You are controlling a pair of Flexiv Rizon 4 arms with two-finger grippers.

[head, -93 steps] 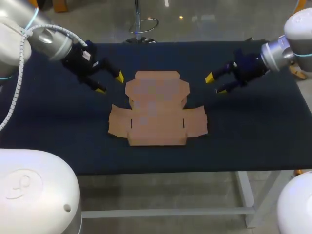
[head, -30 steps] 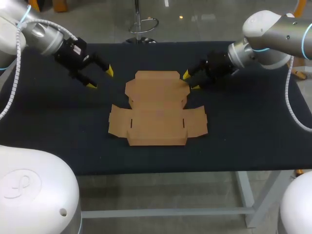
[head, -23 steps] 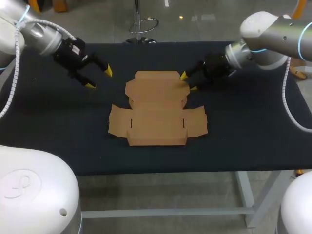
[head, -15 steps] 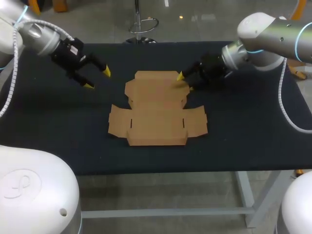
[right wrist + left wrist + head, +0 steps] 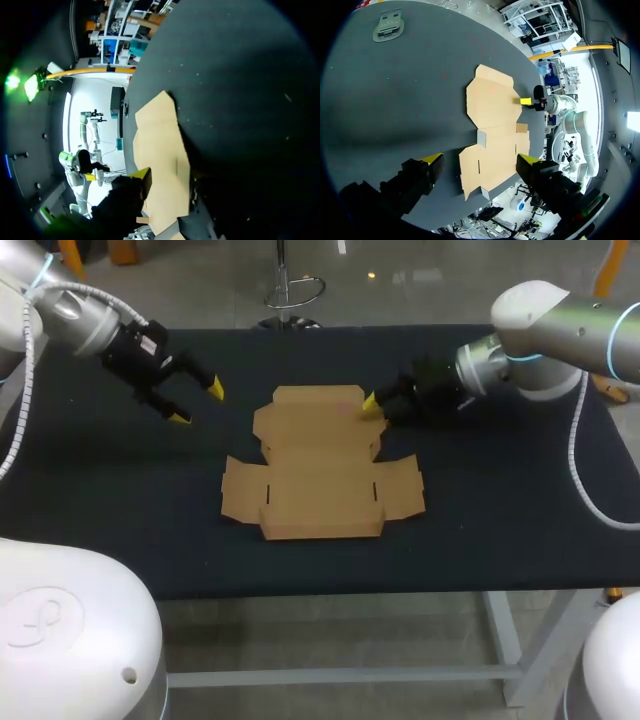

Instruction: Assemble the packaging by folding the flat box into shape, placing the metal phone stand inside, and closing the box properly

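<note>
- The flat box [image 5: 320, 465] lies unfolded in the middle of the table [image 5: 520, 520]. I judge folding not yet begun.
- My right gripper [image 5: 372, 406] is at the far flap's right corner. I cannot tell whether it grips.
- My left gripper [image 5: 197, 403] hangs wide open and empty toward the far-left corner.
- The metal phone stand [image 5: 388, 25] sits by a table edge, well apart from the box. Loading and closing are left.

Nothing legible shows in any view. A small pale label [image 5: 150, 338] sits on the black body of the left claw [image 5: 197, 403], in the upper left of the head view, and its print is too small to read. The rounded white robot base [image 5: 70, 640] at lower left bears an embossed mark [image 5: 42, 625], a symbol rather than letters.
</note>
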